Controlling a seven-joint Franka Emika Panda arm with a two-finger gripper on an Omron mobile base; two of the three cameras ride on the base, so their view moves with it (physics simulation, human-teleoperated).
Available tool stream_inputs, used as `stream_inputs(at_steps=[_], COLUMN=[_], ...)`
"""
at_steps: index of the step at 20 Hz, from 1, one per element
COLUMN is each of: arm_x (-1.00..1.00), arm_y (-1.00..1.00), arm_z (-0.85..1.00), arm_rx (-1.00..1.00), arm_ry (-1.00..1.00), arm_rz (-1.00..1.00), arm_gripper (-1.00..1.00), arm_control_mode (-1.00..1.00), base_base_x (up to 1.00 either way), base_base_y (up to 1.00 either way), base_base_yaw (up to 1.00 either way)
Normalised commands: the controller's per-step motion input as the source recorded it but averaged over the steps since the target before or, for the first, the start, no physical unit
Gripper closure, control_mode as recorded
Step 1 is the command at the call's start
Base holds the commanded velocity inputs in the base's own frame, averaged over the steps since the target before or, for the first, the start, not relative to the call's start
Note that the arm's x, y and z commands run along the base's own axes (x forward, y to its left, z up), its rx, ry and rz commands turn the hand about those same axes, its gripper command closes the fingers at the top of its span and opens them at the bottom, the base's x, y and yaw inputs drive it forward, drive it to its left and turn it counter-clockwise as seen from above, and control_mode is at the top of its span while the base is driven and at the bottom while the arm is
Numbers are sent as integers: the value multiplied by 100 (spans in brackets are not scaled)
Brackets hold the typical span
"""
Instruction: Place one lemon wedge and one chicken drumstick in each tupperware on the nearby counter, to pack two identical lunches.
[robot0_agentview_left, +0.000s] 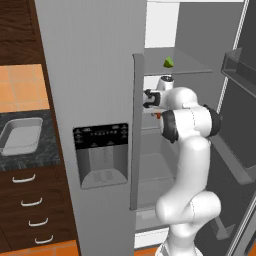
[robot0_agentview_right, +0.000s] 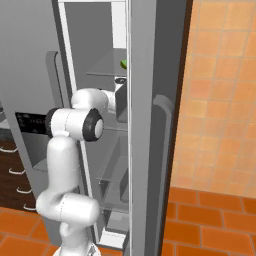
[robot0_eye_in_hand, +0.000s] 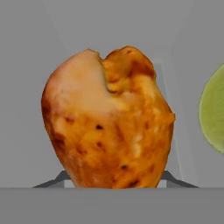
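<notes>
Hand view has a chicken drumstick (robot0_eye_in_hand: 107, 120) dead centre, lemon wedge (robot0_eye_in_hand: 214, 114) at three o'clock, pincer grip untellable; tupperware (robot0_agentview_left: 21, 136) on the worktop (robot0_agentview_left: 30, 157) sits empty.

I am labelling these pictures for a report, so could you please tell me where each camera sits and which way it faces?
Left base view: behind the arm's left, facing the open grey fridge; white arm at lower right, light-grey tupperware on the counter at left.
Right base view: behind the arm's right, facing the same fridge; arm at lower left.
Hand view: on the hand, looking at an orange-brown chicken drumstick close up, yellow-green lemon wedge beside it.
Both base views share a lemon wedge on a shelf.
</notes>
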Motion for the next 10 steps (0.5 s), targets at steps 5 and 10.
stream_inputs(at_steps=[5, 10], arm_x=[-95, -100], arm_y=[-9, 0], arm_z=[0, 25], arm_rx=[0, 0], arm_ry=[-15, -10], arm_rz=[0, 0], arm_gripper=[100, 100], arm_control_mode=[-100, -100], base_base_x=[0, 0], base_base_y=[0, 0], base_base_yaw=[0, 0])
